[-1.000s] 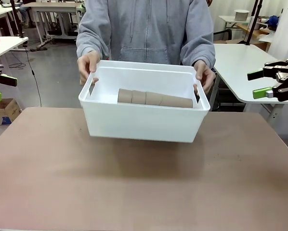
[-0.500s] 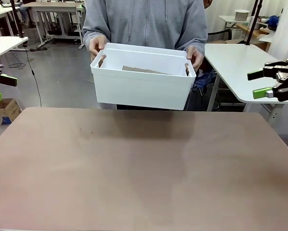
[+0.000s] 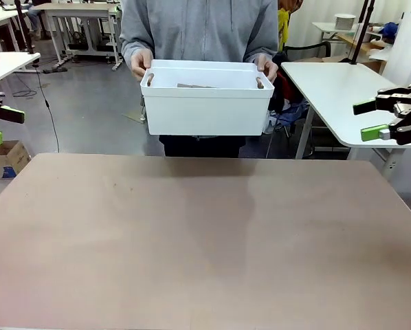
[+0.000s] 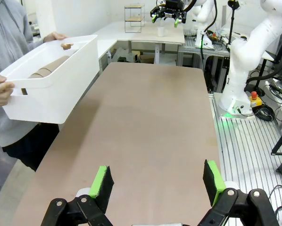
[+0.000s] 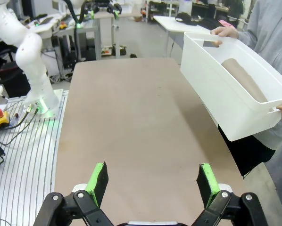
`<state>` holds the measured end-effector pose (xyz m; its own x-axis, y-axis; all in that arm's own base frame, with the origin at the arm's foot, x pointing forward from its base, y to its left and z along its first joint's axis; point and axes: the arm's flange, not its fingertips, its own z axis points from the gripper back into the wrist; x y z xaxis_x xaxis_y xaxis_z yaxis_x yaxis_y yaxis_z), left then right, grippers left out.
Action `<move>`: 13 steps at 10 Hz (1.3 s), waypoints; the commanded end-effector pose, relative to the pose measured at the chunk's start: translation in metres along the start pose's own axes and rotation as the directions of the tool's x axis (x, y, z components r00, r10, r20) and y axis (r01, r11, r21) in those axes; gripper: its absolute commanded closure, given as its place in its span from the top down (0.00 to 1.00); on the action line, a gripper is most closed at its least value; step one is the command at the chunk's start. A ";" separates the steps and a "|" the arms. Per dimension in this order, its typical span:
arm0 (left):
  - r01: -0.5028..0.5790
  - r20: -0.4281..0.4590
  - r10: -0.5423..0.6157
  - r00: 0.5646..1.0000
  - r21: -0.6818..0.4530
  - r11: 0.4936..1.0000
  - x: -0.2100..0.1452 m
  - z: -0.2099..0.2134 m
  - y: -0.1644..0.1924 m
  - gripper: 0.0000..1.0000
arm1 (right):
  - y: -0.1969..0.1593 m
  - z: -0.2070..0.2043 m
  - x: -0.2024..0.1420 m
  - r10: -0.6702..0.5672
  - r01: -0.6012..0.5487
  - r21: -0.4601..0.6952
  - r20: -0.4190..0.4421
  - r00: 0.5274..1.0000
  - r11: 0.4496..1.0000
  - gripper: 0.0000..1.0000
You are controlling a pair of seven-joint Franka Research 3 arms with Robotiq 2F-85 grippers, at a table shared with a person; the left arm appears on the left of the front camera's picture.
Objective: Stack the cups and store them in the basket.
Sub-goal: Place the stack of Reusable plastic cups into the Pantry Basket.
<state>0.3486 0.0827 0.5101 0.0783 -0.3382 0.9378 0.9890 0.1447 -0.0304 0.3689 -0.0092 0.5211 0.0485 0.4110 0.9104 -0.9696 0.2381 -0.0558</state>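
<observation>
The basket (image 3: 204, 103) is off the table (image 3: 205, 240), held in the air beyond its far edge by a person in a grey hooded top, one hand (image 3: 141, 63) at each short side with fingers through the slot handles. Inside it lies a stack of cups (image 5: 244, 80), nested and on its side along the basket's floor (from the front, just a thin brown strip peeks over the rim, so I can't count them).

The left gripper (image 4: 157, 181) hangs over the table's left edge with its green-padded fingers spread wide and nothing between them. The right gripper (image 5: 153, 181) sits over the right edge, likewise fully spread and holding nothing. Both are well apart from the basket, which tilts slightly in the wrist views.
</observation>
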 end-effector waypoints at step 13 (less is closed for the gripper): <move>0.008 0.025 -0.008 1.000 -0.002 1.000 0.002 0.000 0.000 1.00 | 0.000 0.000 0.004 0.002 -0.002 -0.006 0.025 1.000 1.000 1.00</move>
<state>0.3486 0.0827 0.5101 0.0783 -0.3382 0.9378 0.9890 0.1447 -0.0304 0.3689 -0.0092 0.5211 0.0485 0.4109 0.9104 -0.9697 0.2380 -0.0557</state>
